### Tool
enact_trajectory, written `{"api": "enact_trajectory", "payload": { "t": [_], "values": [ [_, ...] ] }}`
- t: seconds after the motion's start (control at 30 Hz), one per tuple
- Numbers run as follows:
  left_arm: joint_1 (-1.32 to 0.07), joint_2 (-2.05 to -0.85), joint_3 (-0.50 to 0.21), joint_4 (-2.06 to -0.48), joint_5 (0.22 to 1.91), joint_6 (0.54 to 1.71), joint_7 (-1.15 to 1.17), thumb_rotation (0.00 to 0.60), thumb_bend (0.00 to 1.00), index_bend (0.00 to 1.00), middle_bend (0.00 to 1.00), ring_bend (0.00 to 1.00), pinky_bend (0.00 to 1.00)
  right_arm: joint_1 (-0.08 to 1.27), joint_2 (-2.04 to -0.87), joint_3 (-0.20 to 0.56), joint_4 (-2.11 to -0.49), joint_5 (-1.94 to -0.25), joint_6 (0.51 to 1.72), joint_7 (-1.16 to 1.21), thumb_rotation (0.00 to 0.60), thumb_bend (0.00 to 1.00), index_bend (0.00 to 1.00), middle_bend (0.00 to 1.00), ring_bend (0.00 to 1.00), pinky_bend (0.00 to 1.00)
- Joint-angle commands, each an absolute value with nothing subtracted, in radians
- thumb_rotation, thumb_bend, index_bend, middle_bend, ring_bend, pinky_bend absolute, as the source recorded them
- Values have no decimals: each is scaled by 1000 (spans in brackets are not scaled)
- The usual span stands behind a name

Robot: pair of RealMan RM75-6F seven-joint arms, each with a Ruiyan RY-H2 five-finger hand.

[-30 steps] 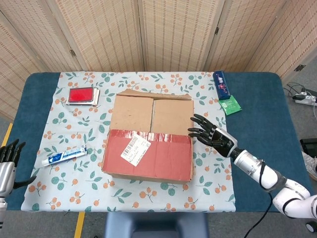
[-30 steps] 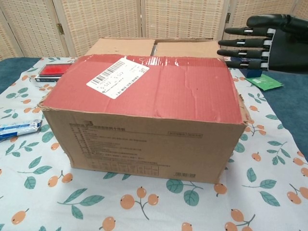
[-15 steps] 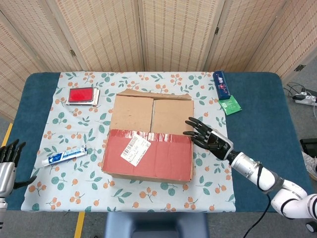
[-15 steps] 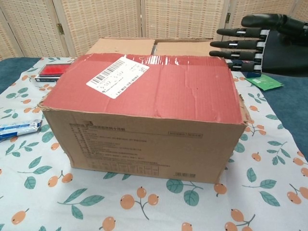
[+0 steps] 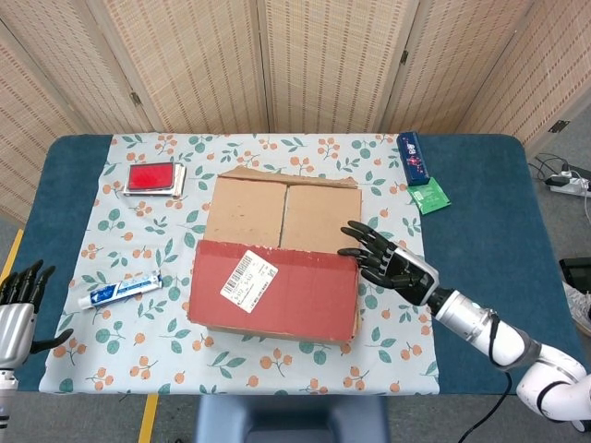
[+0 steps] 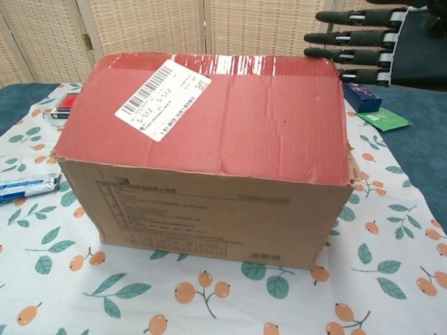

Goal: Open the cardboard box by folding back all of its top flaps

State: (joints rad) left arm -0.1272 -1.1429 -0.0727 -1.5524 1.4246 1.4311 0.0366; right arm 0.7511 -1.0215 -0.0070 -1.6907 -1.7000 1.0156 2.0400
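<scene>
At mid-surface the cardboard box (image 5: 275, 249) is sitting, its red near flap (image 5: 273, 290) tilting up at the far edge. Right robot hand (image 5: 383, 258) is reaching in at the flap's right far corner, fingers spread and grasping nothing; contact is probably happening, hard to confirm. Flap-lifting step is just starting. Next move is calling for hooking under that edge and swinging it toward the robot. Left robot hand (image 5: 20, 305) is idling unclenched, well apart.
</scene>
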Motion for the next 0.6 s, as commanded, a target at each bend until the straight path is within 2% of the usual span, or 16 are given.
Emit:
{"api": "enact_trajectory", "payload": {
  "t": [0.03,0.6],
  "values": [
    [-128,-1145,-74,-1553,1422,1431,42,600,135,0,37,55,0,749,-999,-12,-1715,-1709,1037,2032,600,393,0,25,158,164],
    [-128,-1148,-71,-1559,1430,1438,56,600,135,0,37,54,0,744,-878,-56,-1860,-1804,1139,1956,600,393,0,17,135,164]
  ]
}}
